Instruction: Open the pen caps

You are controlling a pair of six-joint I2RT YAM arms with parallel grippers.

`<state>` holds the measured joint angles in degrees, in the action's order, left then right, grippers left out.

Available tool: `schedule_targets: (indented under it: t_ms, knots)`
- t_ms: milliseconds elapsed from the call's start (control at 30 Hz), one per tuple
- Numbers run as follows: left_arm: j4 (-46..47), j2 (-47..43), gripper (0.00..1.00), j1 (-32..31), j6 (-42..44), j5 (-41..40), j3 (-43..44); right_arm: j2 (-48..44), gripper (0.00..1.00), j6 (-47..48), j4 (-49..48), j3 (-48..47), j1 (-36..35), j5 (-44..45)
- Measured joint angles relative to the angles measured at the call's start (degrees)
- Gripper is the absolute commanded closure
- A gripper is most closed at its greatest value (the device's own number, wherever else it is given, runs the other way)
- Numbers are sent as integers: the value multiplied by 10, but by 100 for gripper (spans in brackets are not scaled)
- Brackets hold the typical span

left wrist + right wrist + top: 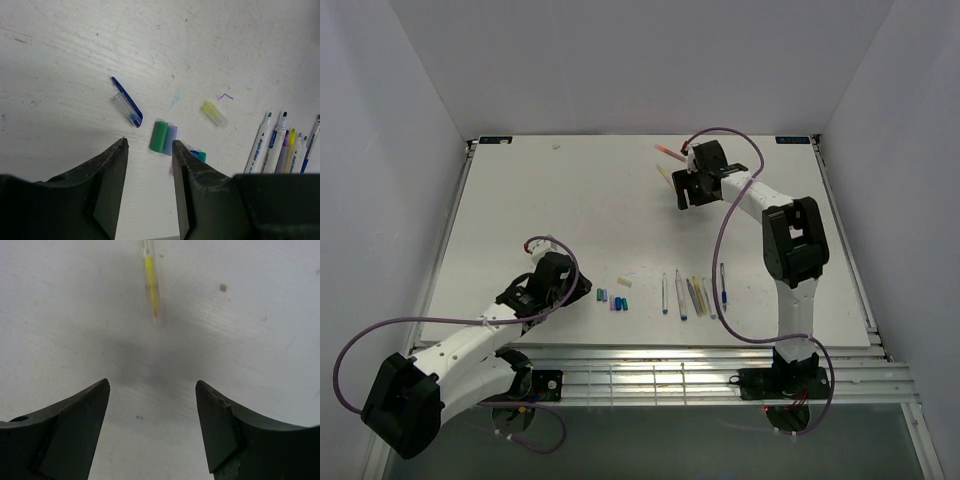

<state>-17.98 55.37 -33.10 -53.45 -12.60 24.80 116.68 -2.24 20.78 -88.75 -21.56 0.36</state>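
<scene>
Both hands released, nothing held. Left hand [149, 146] sits low over the white surface [75, 45], fingers apart, just short of the loose caps. Short green plastic cap [159, 136] touches a lavender plastic cap [170, 140]. Clear plastic cap with blue clip [126, 102] lies to their left, pale yellow translucent cap [214, 113] further right. Row of white-barrelled marker pens [280, 145] lies beside them, tips bare, so they look uncapped.

Right hand [152, 385] is at the far side of the surface, fingers wide. Slim yellow plastic pen [151, 282] lies ahead of it, not between the fingers. Thin orange-red pen [668, 150] is nearby at the back edge. Cannot tell if either has its cap on.

Judged step: pick up the next pen from that back pair.
- Move the right hand forward so the barrel lies across and between the pads.
- Grip mid-barrel, not the cap end.
- The thin round barrel will likely roll, so come down square and close slowly.
- Left hand should then pinch only the cap and pull straight along the barrel; an angled pull risks a slip.
</scene>
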Motion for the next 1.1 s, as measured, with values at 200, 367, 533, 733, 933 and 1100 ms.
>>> schedule_targets:
  t_ms: [200, 367, 533, 733, 933, 1100]
  knots:
    - [0, -3, 49, 0, 0, -3, 0, 129, 33, 37, 2, -151, -2, -19]
    - [4, 14, 49, 0, 0, -2, 0, 192, 38, 54, 3, -247, -2, -22]
    - [9, 18, 49, 0, -2, -2, 0, 227, 46, 63, 3, -292, -2, -27]
    - [16, 17, 49, 0, -2, -1, 0, 252, 56, 73, 3, -311, -6, -31]
    - [15, 1, 49, 0, -4, 0, 0, 264, 80, 81, 2, -326, -20, -21]
    - [11, -13, 50, 0, -5, 0, 0, 264, 92, 71, 0, -326, -32, -27]
